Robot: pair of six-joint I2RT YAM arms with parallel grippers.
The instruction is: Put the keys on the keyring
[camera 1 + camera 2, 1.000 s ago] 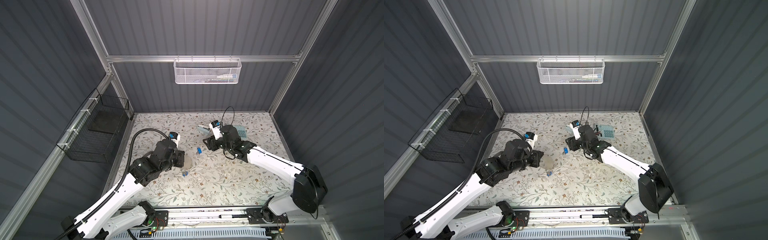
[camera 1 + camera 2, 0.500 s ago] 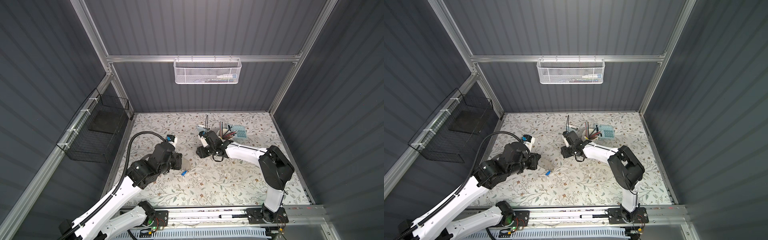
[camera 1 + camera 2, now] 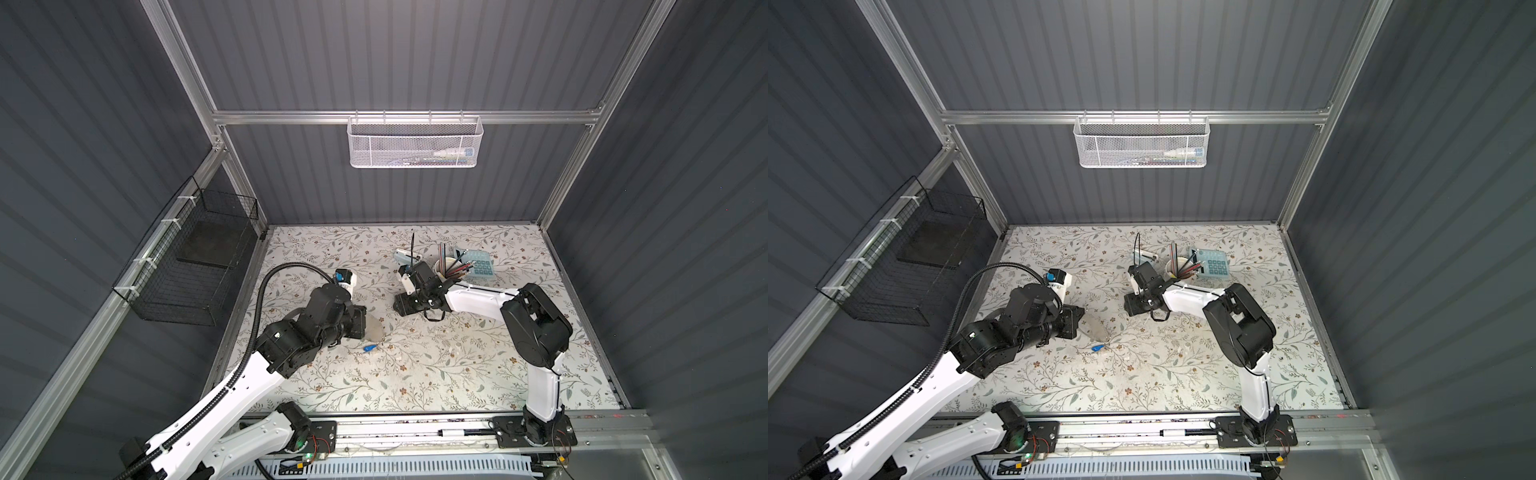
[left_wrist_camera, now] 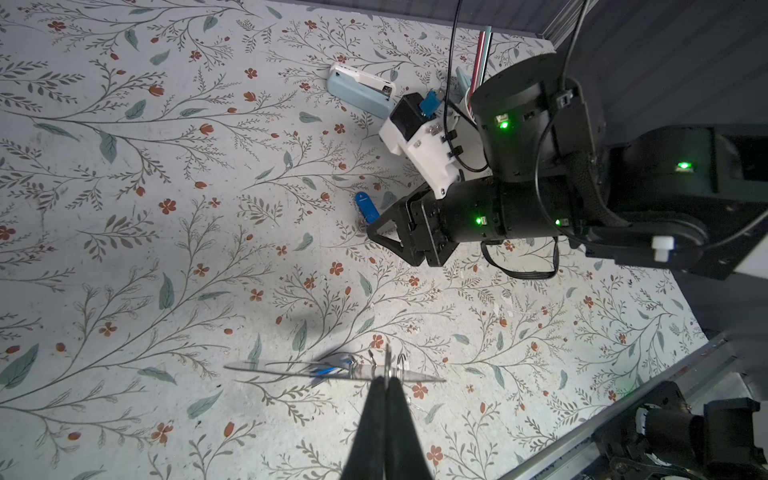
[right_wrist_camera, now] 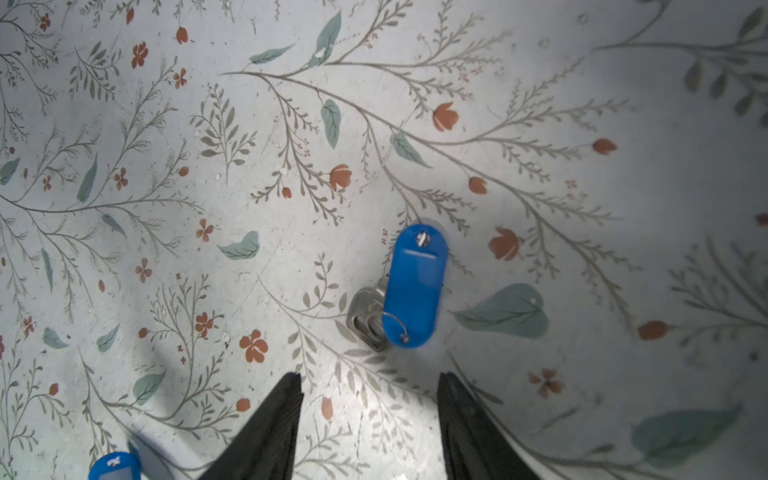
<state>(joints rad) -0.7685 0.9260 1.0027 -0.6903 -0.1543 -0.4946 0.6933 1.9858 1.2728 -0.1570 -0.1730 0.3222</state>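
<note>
My left gripper is shut on the rim of the keyring, a thin grey loop seen edge-on in the left wrist view. In both top views the keyring is held well above the table. One of the keys, with a blue tag, hangs from it. A second key with a blue tag lies flat on the table. My right gripper hovers open just short of it, with nothing between its fingers.
A pale blue stapler, a white cup of pencils and a calculator stand behind the right gripper. A black wire basket hangs on the left wall and a white mesh basket on the back wall.
The right arm has folded its elbow back and its gripper has come forward and down over the loose key, jaws slightly narrower. The left gripper still holds the keyring in about the same place.
</note>
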